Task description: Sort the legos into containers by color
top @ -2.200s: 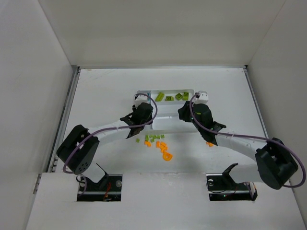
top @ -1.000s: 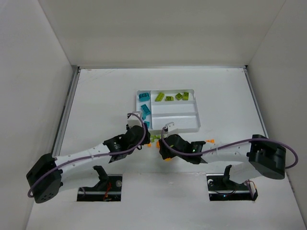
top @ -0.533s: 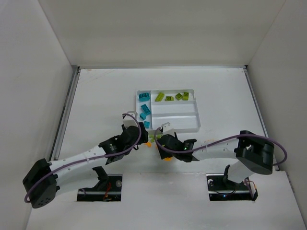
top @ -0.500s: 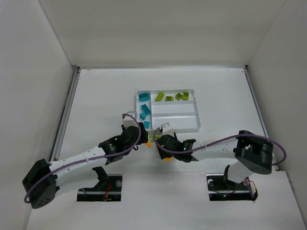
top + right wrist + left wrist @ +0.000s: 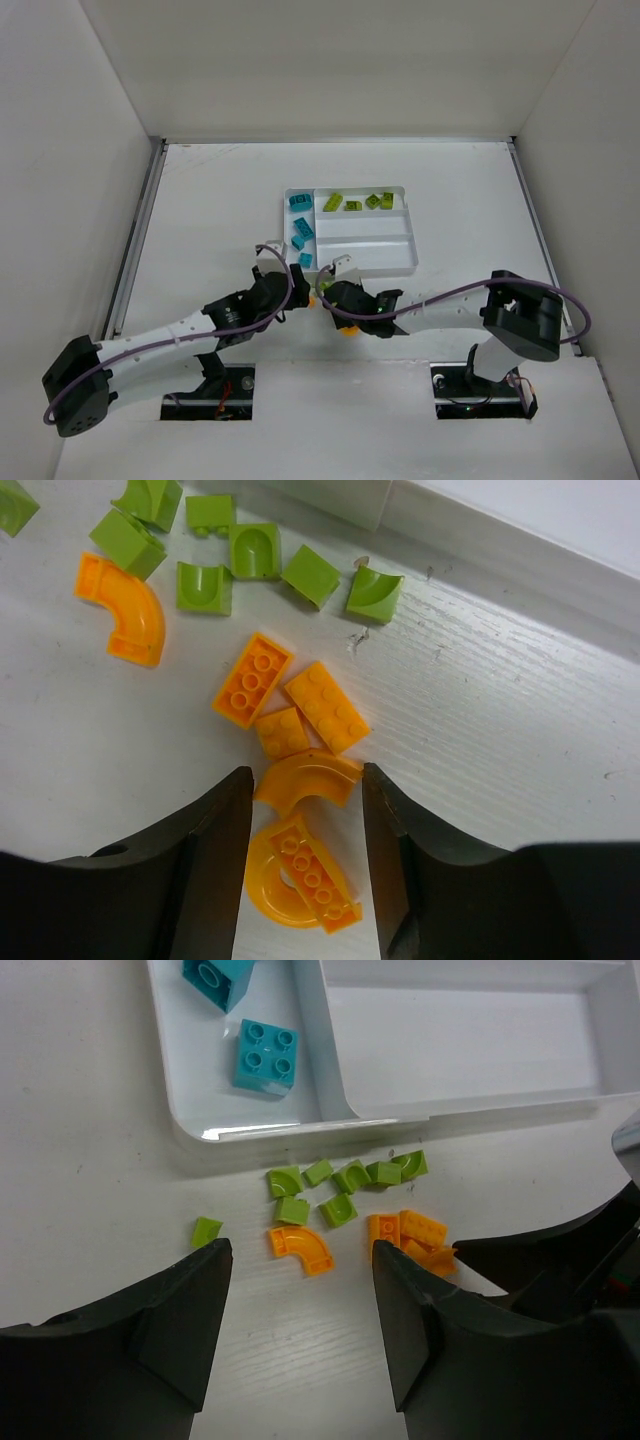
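The white tray (image 5: 395, 262) holds teal bricks (image 5: 300, 226) in its narrow left section and lime bricks (image 5: 355, 203) in the far long section. Loose lime pieces (image 5: 340, 1185) and orange bricks (image 5: 420, 1235) lie on the table in front of the tray. My left gripper (image 5: 300, 1260) is open and empty, low over an orange curved piece (image 5: 300, 1248). My right gripper (image 5: 305, 785) is closed on another orange curved piece (image 5: 305, 775). An orange ring with a brick on it (image 5: 295, 875) lies just below that piece.
The two grippers (image 5: 300, 290) (image 5: 328, 292) are close together over the pile, near the tray's front left corner (image 5: 200, 1130). One lime piece (image 5: 207, 1230) lies apart at the left. White walls enclose the table.
Both arms pulled back from the tray to the pile in front of it. In the last half second they shifted only slightly.
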Robot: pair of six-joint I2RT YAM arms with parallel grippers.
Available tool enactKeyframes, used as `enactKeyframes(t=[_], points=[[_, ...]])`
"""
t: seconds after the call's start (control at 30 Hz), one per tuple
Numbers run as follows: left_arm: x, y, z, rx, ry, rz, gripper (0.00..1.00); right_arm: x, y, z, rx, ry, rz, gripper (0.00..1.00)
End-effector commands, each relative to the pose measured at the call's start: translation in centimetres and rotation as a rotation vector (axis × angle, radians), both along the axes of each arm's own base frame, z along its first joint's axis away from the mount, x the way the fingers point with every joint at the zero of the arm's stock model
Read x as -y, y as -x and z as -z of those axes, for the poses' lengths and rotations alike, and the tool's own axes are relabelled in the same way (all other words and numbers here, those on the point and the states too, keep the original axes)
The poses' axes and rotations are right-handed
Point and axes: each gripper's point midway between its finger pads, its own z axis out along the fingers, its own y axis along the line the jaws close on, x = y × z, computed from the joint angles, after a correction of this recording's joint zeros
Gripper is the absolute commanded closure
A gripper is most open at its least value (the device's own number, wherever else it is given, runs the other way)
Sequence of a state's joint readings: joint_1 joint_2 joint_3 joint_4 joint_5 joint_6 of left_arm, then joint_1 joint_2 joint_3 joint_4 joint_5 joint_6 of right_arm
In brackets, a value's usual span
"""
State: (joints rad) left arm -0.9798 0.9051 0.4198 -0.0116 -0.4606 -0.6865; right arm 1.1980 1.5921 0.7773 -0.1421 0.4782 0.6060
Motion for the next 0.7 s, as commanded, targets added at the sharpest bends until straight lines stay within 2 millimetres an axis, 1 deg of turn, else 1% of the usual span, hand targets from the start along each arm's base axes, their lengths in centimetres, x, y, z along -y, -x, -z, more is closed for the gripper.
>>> enactKeyframes(t=[0.0, 0.1, 0.2, 0.27, 0.3, 0.37, 0.47, 0.53, 0.6, 0.67], points=[[0.0, 0.3, 0.3, 0.0, -0.021, 0.005, 0.44, -0.1, -0.5, -2.2, 0.048, -0.032, 0.016, 0.56], [0.4, 0.5, 0.5, -0.004, -0.027, 0.018, 0.44, 0.0, -0.3, -4.5, 0.064, -0.103, 0.012, 0.56], [0.7, 0.5, 0.9, -0.01, -0.049, 0.025, 0.44, 0.5, -0.3, -6.8, 0.083, -0.177, 0.011, 0.56], [0.7, 0.5, 1.1, -0.009, -0.064, 0.023, 0.45, 1.2, -1.1, -8.6, 0.104, -0.229, 0.031, 0.57], [0.7, 0.5, 1.2, -0.006, -0.071, 0.02, 0.46, 1.7, -1.8, -9.5, 0.119, -0.252, 0.044, 0.57], [0.7, 0.4, 1.1, 0.001, -0.083, 0.018, 0.49, 2.9, -4.1, -11.6, 0.162, -0.303, 0.083, 0.57], [0.9, 0.5, 1.6, -0.006, -0.1, 0.027, 0.54, 4.0, -7.7, -13.6, 0.215, -0.355, 0.129, 0.57], [1.2, 0.8, 1.8, -0.012, -0.11, 0.037, 0.54, 4.4, -10.1, -14.0, 0.231, -0.373, 0.155, 0.57], [1.2, 0.8, 2.0, -0.015, -0.119, 0.037, 0.54, 4.3, -12.3, -13.7, 0.226, -0.375, 0.172, 0.57], [1.2, 0.9, 2.4, -0.021, -0.133, 0.038, 0.53, 3.7, -13.5, -13.2, 0.216, -0.366, 0.174, 0.57]])
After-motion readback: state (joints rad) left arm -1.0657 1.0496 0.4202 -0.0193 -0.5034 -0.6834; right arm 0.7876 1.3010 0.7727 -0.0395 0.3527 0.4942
